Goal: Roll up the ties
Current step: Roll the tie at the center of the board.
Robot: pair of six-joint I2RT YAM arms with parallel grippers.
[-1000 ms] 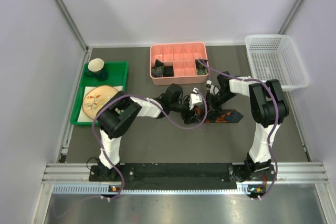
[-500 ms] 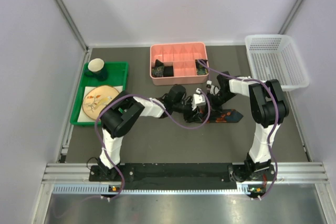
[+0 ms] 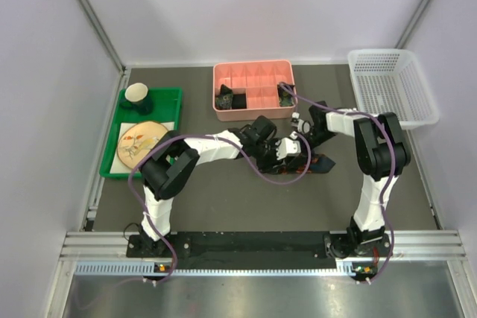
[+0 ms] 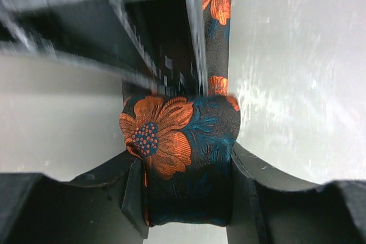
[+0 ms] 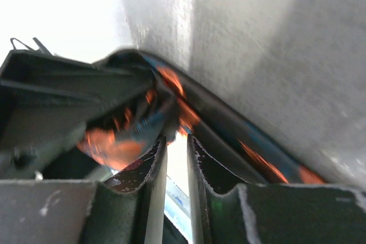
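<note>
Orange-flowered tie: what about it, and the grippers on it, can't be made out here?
- Left wrist view: motion blur smears the dark shape beyond the tie held by the left gripper.
- Right wrist view: tie blurred; whether the right gripper nips it is unclear.
- Top view: the grippers hide the roll; only the tail shows.
- Top view: dark bundles in the pink box too small to identify.

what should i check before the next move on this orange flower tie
1. tie clamped in left gripper: ok
2. whole tie rolled: not ok, part lies flat beyond the rolled end
3. right gripper empty: cannot tell, jaws slightly apart, tie at their tips
4. rolled edges even: cannot tell
5. pink box has an empty compartment: ok
</note>
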